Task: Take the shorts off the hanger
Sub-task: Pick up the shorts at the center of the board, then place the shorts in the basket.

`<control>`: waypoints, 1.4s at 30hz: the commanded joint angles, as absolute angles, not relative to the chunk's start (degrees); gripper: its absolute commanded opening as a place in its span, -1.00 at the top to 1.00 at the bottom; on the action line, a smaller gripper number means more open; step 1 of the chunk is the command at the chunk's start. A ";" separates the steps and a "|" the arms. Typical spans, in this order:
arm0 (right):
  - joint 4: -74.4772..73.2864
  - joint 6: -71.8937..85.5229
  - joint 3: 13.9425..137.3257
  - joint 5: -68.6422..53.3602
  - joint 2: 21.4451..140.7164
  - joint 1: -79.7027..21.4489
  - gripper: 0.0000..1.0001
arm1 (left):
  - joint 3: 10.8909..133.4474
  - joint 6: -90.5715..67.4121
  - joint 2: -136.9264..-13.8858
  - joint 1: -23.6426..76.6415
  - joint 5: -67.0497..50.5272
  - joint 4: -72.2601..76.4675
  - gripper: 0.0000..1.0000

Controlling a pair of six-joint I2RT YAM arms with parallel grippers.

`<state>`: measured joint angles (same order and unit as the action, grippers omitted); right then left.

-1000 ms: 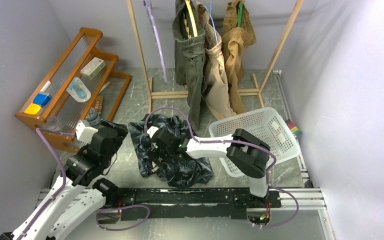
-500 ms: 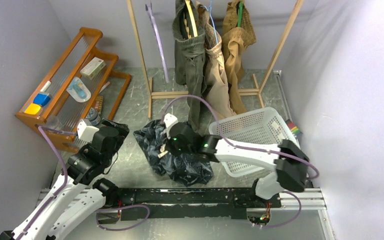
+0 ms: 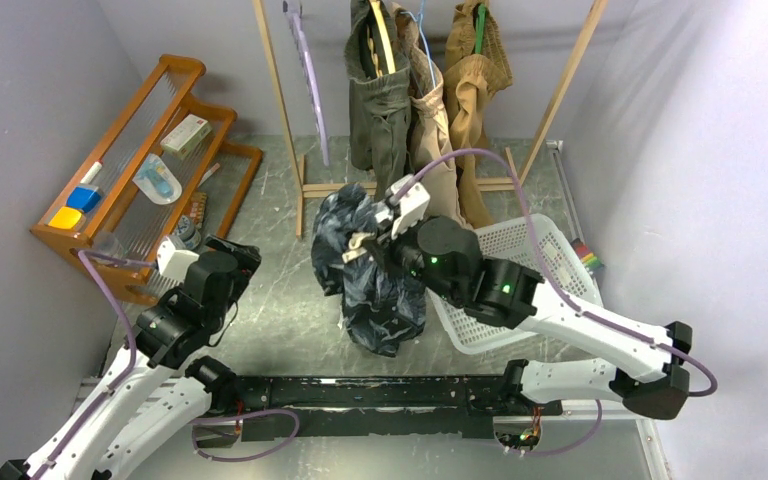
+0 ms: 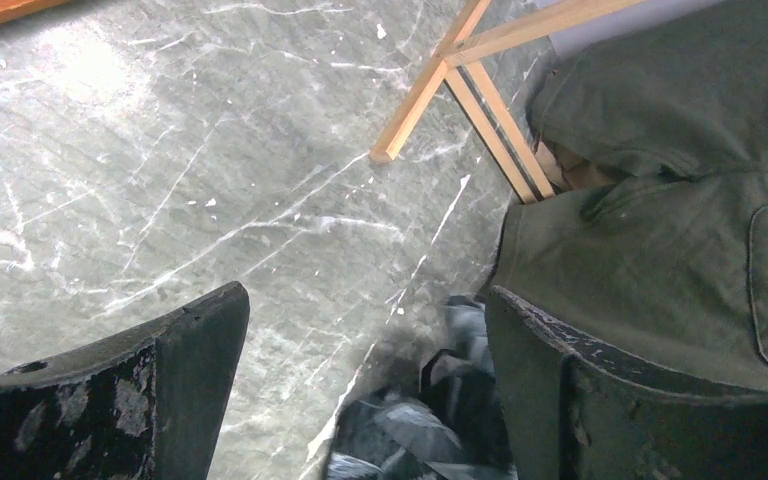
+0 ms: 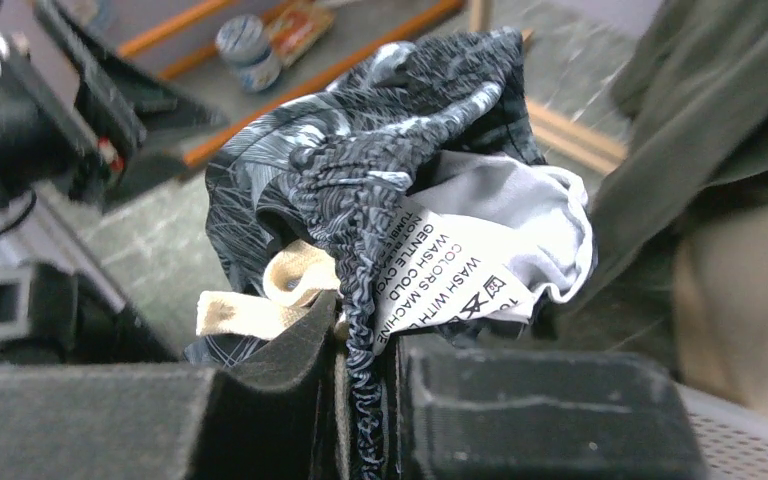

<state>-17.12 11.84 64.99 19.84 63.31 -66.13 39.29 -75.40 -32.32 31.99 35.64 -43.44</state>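
My right gripper (image 3: 365, 245) (image 5: 365, 400) is shut on the elastic waistband of the dark navy leaf-print shorts (image 3: 375, 290) (image 5: 360, 170). They hang bunched above the table, their white care label (image 5: 450, 270) and beige drawstring (image 5: 260, 300) showing. On the wooden rack (image 3: 280, 100) hang the olive shorts (image 3: 378, 110) (image 4: 680, 250), the beige shorts (image 3: 430, 130) and the tan-brown shorts (image 3: 475, 70). A bare purple hanger (image 3: 305, 60) hangs to their left. My left gripper (image 3: 230, 262) (image 4: 370, 390) stands open low on the left, holding nothing.
A white mesh basket (image 3: 535, 245) lies tilted right of the held shorts. A wooden shelf (image 3: 140, 150) with small items stands at the left wall, with a jar (image 3: 185, 235) by its foot. The rack's foot (image 4: 430, 90) crosses the marble table.
My right gripper shut on the navy shorts where they lay flat, then lifted them up and toward the back right. The left arm has stayed put.
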 commanded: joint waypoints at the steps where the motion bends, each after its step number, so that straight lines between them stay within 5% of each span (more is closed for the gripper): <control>1: -26.03 7.63 74.95 34.26 63.13 -66.18 1.00 | 38.80 -73.67 -33.04 32.21 34.82 -40.58 -0.83; 16: -23.24 -5.37 79.19 71.94 62.07 -64.90 1.00 | 38.71 -72.12 -35.43 32.24 33.82 -37.55 -0.83; 23: -24.77 -5.05 82.18 69.80 60.92 -52.67 1.00 | 39.36 -70.80 -37.22 32.27 33.24 -35.95 -0.83; 38: -9.92 -17.73 77.36 80.74 55.21 -51.61 1.00 | 38.70 -70.92 -38.99 32.23 31.99 -34.57 -0.83; 42: -20.54 -7.74 76.65 80.88 56.25 -50.60 1.00 | 37.96 -70.93 -38.67 32.26 31.47 -33.48 -0.83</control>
